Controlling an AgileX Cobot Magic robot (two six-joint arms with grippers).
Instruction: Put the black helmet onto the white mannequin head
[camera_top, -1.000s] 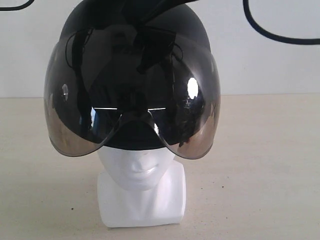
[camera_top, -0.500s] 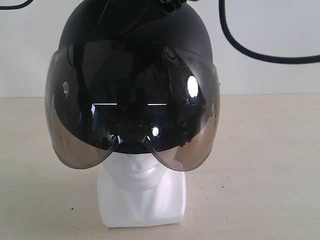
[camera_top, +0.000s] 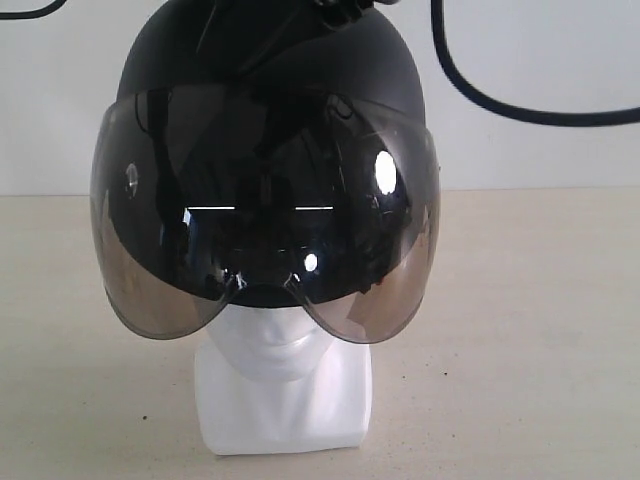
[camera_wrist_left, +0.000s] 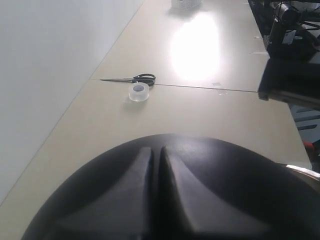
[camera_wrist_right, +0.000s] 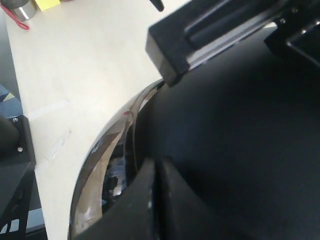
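The helmet (camera_top: 270, 60) covers the head (camera_top: 285, 390), centre frame — settle it level, gently. The left gripper (camera_wrist_left: 156, 190) and right gripper (camera_wrist_right: 156, 200) are both pinched shut.

I count one black helmet (camera_top: 265, 190), one white mannequin head (camera_top: 285, 390), one table (camera_top: 520, 330). Upper middle of left wrist view: one scissors (camera_wrist_left: 131, 79), one tape roll (camera_wrist_left: 139, 92). Mine: one left gripper (camera_wrist_left: 156, 152), one right gripper (camera_wrist_right: 156, 167).

Exterior cam: low, head-on, close, level with the black helmet (camera_top: 265, 190) on the white mannequin head (camera_top: 285, 390), wall behind. Left wrist cam: right above the shell, looking out along the desk (camera_wrist_left: 200, 115) toward scissors (camera_wrist_left: 132, 78). Right wrist cam: tight on the shell, angled down past the visor edge. All three share the helmet.
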